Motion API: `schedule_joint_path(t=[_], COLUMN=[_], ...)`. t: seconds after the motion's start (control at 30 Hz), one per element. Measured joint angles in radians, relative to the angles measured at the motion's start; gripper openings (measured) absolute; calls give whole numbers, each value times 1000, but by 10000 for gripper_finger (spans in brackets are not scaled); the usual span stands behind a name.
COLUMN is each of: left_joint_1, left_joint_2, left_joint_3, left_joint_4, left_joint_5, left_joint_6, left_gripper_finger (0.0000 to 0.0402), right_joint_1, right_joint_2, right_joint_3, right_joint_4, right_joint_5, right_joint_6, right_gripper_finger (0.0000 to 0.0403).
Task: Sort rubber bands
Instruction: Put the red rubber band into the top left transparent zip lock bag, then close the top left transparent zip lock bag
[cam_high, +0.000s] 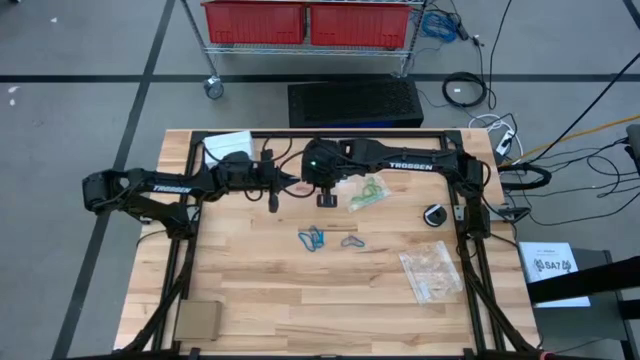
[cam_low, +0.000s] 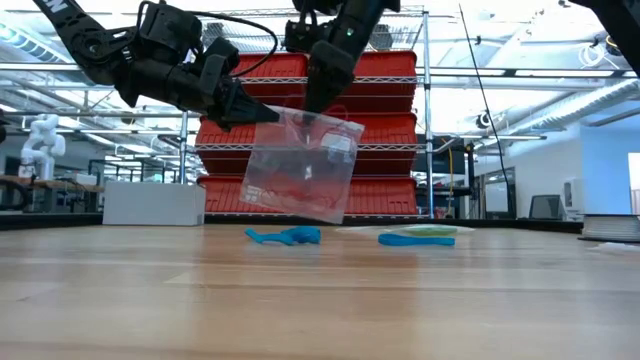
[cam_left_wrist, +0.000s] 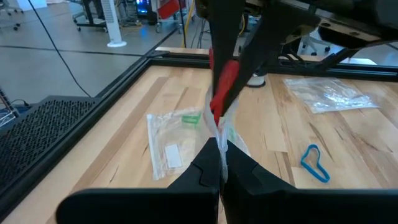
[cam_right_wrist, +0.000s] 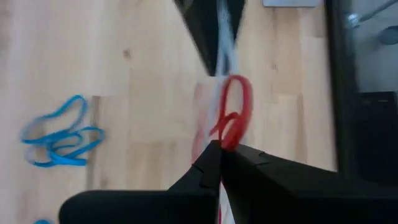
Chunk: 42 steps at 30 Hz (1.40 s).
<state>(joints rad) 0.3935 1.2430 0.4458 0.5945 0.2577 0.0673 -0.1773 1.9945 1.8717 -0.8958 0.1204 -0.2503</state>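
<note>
A clear plastic bag (cam_low: 300, 165) with red rubber bands inside hangs above the table's middle. My left gripper (cam_low: 258, 113) is shut on the bag's top. My right gripper (cam_right_wrist: 222, 149) comes down from above at the bag's top edge, shut on a red rubber band (cam_right_wrist: 235, 115). Blue rubber bands (cam_high: 312, 238) lie loose on the wood nearer the front, with another blue band (cam_high: 350, 240) beside them. A second clear bag (cam_high: 367, 193) holding green bands lies flat just right of the grippers. My left gripper pinches the bag's upper edge (cam_left_wrist: 217, 134) between its two fingers, near one top corner (cam_low: 270, 115). The fingers come almost level from the table's left. The bag hangs below them, clear of the table. My right gripper pinches one end of the red band's loop (cam_right_wrist: 227, 140) between its fingertips, slanting down from above. The rest of the loop sticks out past the fingers against the bag's top edge (cam_right_wrist: 224, 59), clear of the table.
A third clear bag (cam_high: 430, 272) lies at the front right. A round black thing (cam_high: 435, 215) sits by the right frame rail, a cardboard piece (cam_high: 197, 320) at the front left, a white box (cam_high: 225, 148) at the back left. Bare wood spans the front.
</note>
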Motion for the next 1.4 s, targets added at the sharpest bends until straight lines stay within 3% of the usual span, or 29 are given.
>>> schedule_joint_path(t=[0.2,0.6,0.8,0.97,1.07,1.17,1.4], left_joint_1=[0,0,0,0,0,0,0], left_joint_2=[0,0,0,0,0,0,0], left_joint_3=[0,0,0,0,0,0,0], left_joint_4=[1,0,0,-2,-2,-9,-49], left_joint_5=[0,0,-1,-6,-18,-31,-107], left_joint_6=[0,1,1,1,1,1,29], left_gripper_finger=[2,2,2,2,2,2,2], right_joint_1=[-12,5,15,16,10,-3,-4], right_joint_2=[16,-6,-64,-129,-149,-166,-312], right_joint_3=[1,-1,-1,2,2,-21,-336], right_joint_4=[-18,-31,-33,-142,-238,-305,-177], right_joint_5=[-57,-69,-70,-46,31,35,1], right_joint_6=[67,101,101,124,143,171,256], right_gripper_finger=[11,154,189,183,164,139,61])
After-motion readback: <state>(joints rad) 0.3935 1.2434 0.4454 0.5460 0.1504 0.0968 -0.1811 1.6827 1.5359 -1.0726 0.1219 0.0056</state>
